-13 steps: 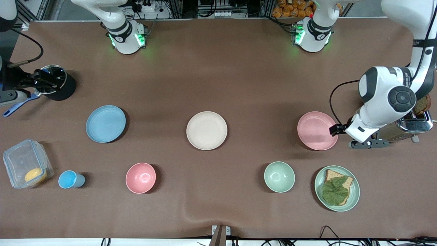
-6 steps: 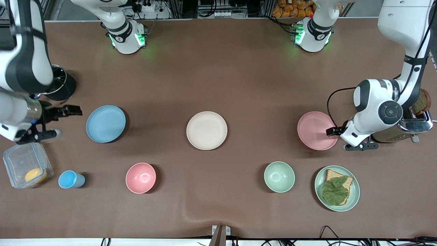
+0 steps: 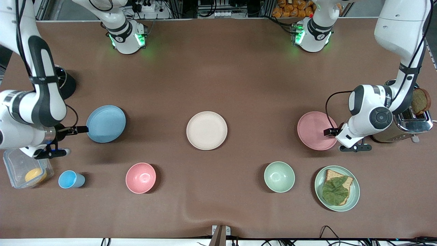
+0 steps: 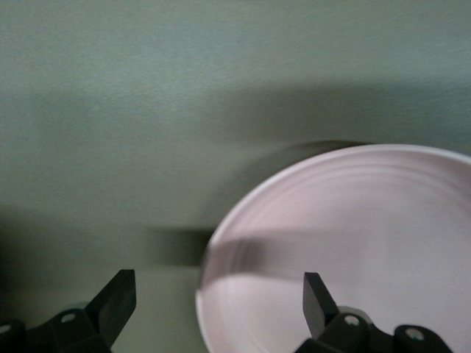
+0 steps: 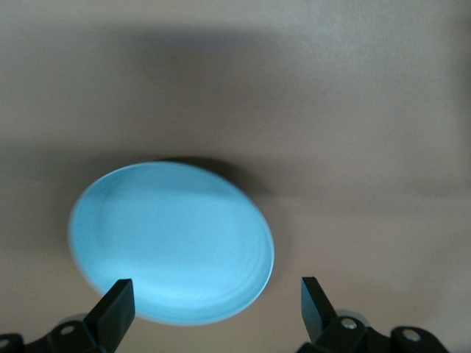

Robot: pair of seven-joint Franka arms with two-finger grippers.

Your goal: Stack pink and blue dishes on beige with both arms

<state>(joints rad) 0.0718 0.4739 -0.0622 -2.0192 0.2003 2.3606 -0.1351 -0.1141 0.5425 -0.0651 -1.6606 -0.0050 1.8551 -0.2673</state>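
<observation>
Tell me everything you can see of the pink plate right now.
The pink plate is flat, round, matte pale pink, with a raised rim and faint rings inside. It lies empty on the table toward the left arm's end. The open left gripper straddles its rim; contact isn't clear.

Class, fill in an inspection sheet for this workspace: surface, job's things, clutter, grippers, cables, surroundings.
Surface: brown table cover, a wrinkle at the camera edge.
Job's things: blue plate, beige plate, pink plate, all flat, unstacked.
Clutter: pink bowl, green bowl, blue cup, green plate with bread and leaf, toaster, clear container.
Grippers: left gripper open at the pink plate's rim; right gripper open above the table, short of the blue plate.
Cables: black cable on the left arm.
Surroundings: power strips, packaged goods.
</observation>
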